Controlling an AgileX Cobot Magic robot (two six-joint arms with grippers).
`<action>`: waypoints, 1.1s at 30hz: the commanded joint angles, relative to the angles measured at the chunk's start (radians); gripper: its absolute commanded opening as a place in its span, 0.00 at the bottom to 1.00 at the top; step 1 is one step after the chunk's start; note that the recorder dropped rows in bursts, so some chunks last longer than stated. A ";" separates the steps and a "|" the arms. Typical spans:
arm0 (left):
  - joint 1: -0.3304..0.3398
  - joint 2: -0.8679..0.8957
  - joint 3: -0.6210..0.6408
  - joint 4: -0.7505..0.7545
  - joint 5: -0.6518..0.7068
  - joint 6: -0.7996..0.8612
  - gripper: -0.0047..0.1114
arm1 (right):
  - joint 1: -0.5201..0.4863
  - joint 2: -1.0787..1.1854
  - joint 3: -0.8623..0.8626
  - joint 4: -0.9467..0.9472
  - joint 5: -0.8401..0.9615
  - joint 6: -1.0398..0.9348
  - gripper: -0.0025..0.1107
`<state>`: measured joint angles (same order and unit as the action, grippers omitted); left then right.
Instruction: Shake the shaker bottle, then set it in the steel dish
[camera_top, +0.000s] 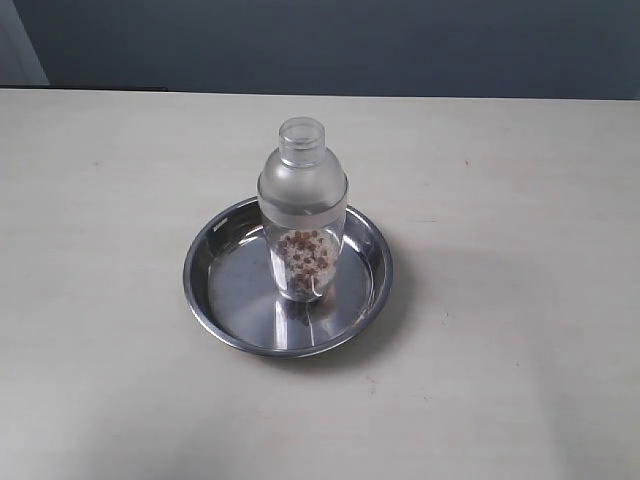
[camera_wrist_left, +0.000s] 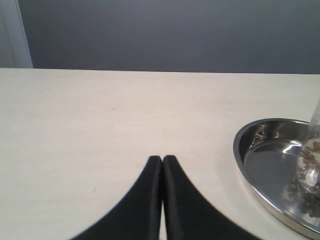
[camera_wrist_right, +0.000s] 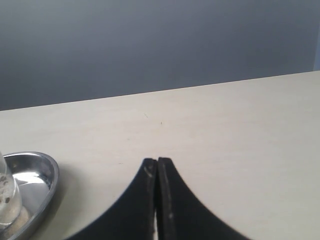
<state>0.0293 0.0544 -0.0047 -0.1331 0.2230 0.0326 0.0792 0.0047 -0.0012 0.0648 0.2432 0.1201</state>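
Observation:
The shaker bottle (camera_top: 302, 205) stands upright inside the steel dish (camera_top: 215, 285), pinkish-brown granules low in its body. No arm shows in the exterior view. In the left wrist view my left gripper (camera_wrist_left: 162, 159) is shut with nothing in it, over bare table well short of the dish (camera_wrist_left: 260, 160), and the bottle's base (camera_wrist_left: 311, 160) shows at the frame edge. My right gripper (camera_wrist_right: 157, 161) is likewise shut and empty, apart from the dish (camera_wrist_right: 42, 172) and the bottle (camera_wrist_right: 9, 197).
A pale beige table (camera_top: 520, 200) spreads round the dish on all sides. A dark blue-grey wall (camera_top: 330, 45) runs behind the table's far edge.

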 joint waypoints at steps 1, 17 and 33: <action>0.012 -0.039 0.005 0.033 0.001 -0.001 0.04 | 0.002 -0.005 0.001 -0.003 -0.013 -0.004 0.01; 0.012 -0.054 0.005 0.042 -0.015 0.005 0.04 | 0.002 -0.005 0.001 -0.003 -0.013 -0.004 0.01; 0.012 -0.054 0.005 0.042 -0.015 0.005 0.04 | 0.002 -0.005 0.001 -0.003 -0.015 -0.004 0.01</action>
<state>0.0374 0.0062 -0.0047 -0.0979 0.2153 0.0343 0.0792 0.0047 -0.0012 0.0648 0.2432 0.1201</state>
